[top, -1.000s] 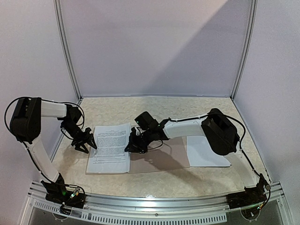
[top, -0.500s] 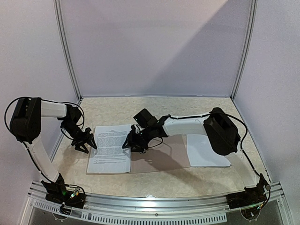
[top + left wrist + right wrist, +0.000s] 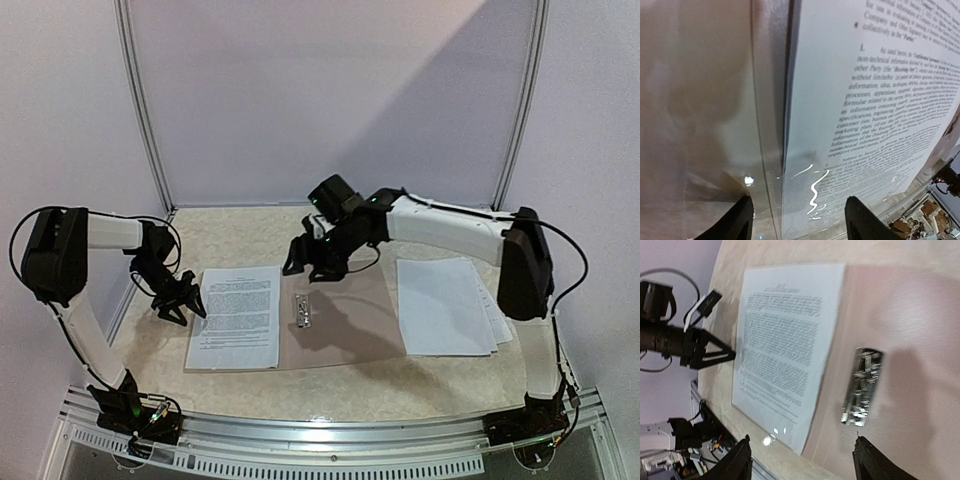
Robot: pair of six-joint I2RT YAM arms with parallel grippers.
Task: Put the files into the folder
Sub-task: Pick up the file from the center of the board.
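The brown folder (image 3: 350, 322) lies open and flat mid-table, its metal clip (image 3: 300, 310) bare near the fold. One printed file sheet (image 3: 238, 315) rests on the folder's left side. More files, a white stack (image 3: 445, 305), lie to the right of the folder. My left gripper (image 3: 182, 310) is open, low at the printed sheet's left edge; in its wrist view the sheet (image 3: 875, 100) fills the right and the gripper (image 3: 800, 225) straddles that edge. My right gripper (image 3: 305, 267) hovers open and empty above the folder's far edge. Its wrist view looks down on the sheet (image 3: 785, 350), clip (image 3: 862, 385) and folder (image 3: 910, 330) past the gripper (image 3: 802, 465).
The beige table (image 3: 420, 385) is walled by white panels at the back and both sides, with a metal rail (image 3: 330, 435) along the near edge. A glossy clear film (image 3: 771, 125) shows along the sheet's left edge. The left arm's fingers (image 3: 707, 352) appear in the right wrist view.
My right arm has lifted off the clip area and swung back and up, its jaws going from shut to open. The clip and the whole right stack now show. The left arm has hardly moved.
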